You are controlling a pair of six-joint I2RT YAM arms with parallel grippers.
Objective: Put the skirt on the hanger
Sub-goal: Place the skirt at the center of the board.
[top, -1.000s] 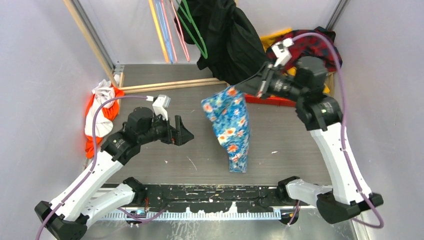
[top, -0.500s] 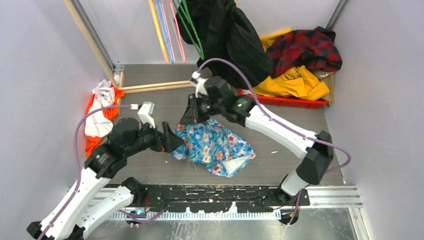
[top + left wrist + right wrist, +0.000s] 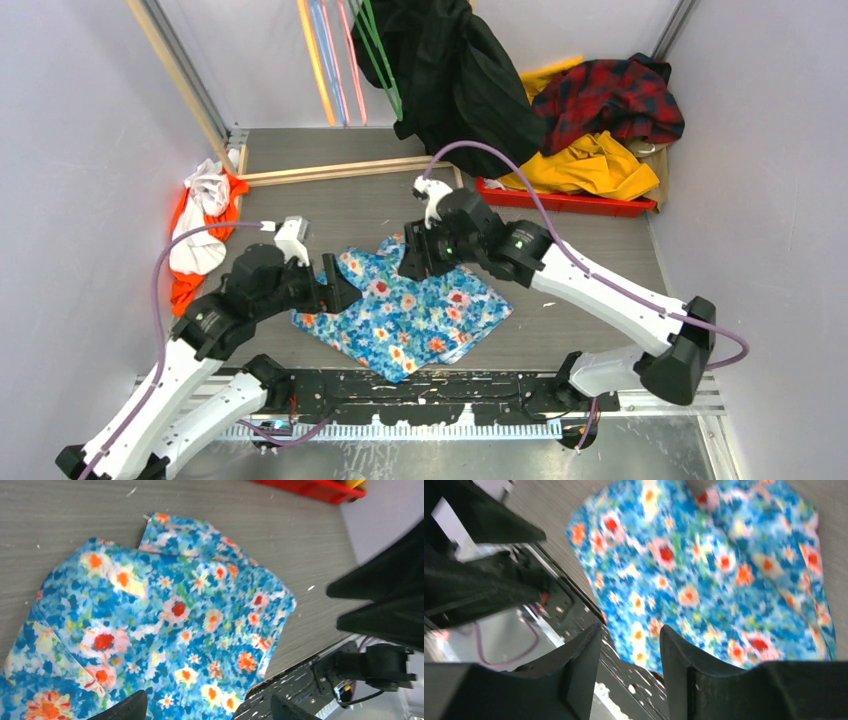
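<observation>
1. Top view: the left arm comes in from the lower left with its elbow bent. The left gripper [image 3: 343, 292] hovers above the left edge of the thin blue flower-print fabric skirt [image 3: 410, 315]. The right arm stretches across from the lower right, and the right gripper [image 3: 411, 262] tilts down over the skirt's far edge; contact can't be told. The skirt lies spread on the grey wood-grain table [image 3: 600, 245], close to the black front rail [image 3: 440, 385], with nothing holding it. Behind are a hanging black coat [image 3: 460, 75], coloured hangers [image 3: 335, 60], a red plaid garment [image 3: 610, 95], a yellow garment [image 3: 590, 165], a red tray [image 3: 570, 202] and wooden slats [image 3: 340, 172]. A white-and-orange clothes heap [image 3: 200, 230] lies at the left wall.
2. Left wrist: the left gripper [image 3: 207, 711] has its jaws wide apart and empty. The skirt [image 3: 165, 630] lies flat below, one far corner folded.
3. Right wrist: the right gripper [image 3: 630, 630] has its fingers parted by a moderate gap with nothing between them. The skirt [image 3: 704, 575] below is blurred.
</observation>
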